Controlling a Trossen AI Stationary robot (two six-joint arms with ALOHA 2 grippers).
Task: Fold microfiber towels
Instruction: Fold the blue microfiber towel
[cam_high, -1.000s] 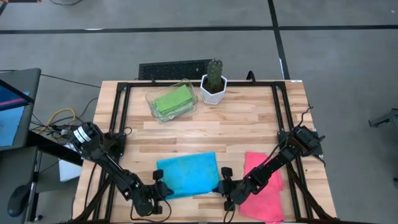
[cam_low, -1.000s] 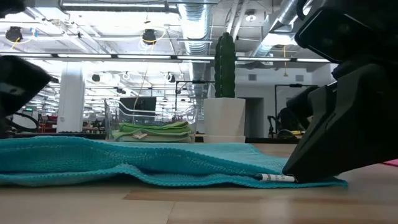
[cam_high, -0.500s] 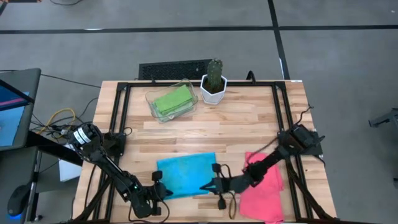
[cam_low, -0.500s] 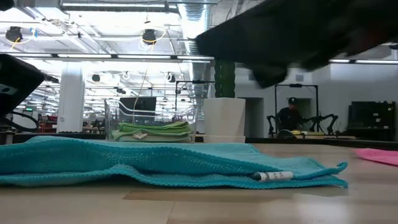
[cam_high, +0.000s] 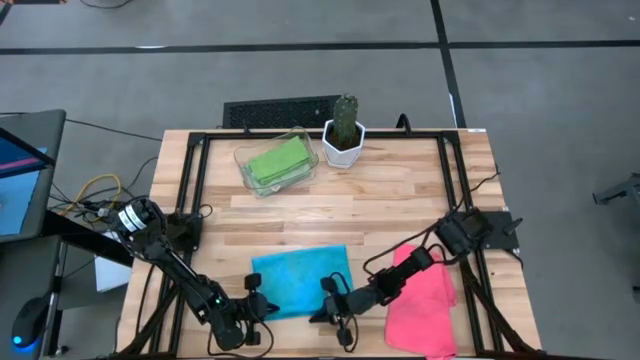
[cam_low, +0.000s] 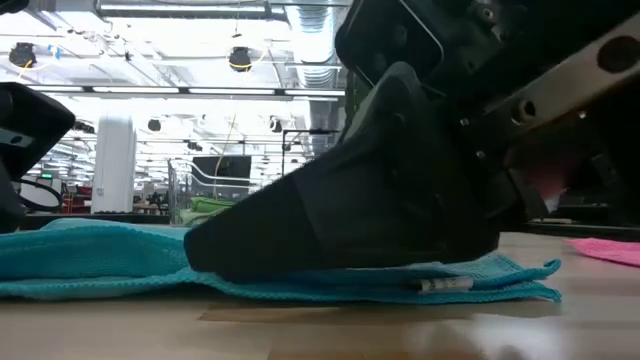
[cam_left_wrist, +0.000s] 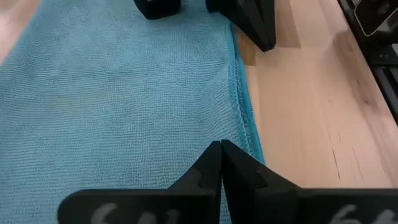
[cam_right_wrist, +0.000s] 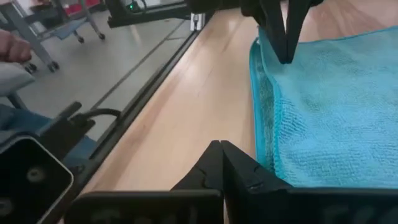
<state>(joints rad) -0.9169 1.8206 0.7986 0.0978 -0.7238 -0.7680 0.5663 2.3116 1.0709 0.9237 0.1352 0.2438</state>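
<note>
Overhead, the wooden table (cam_high: 330, 200) carries everything, its black frame running round the edges. Largest of the cloths is the cyan blue towel (cam_high: 300, 278), spread flat at the near edge between the two arms. Just beside it on the right lies the hot pink towel (cam_high: 425, 305), partly under the right arm. At the far side a clear tray (cam_high: 277, 165) holds folded green towels (cam_high: 276, 160), with a potted cactus (cam_high: 344, 130) next to it. The left gripper (cam_high: 262, 305) sits at the blue towel's near left corner, fingers (cam_left_wrist: 205, 171) pressed together over the cloth's hem. The right gripper (cam_high: 326, 308) rests low near the middle of the near edge, its fingers (cam_right_wrist: 208, 165) likewise together at the hem.
</note>
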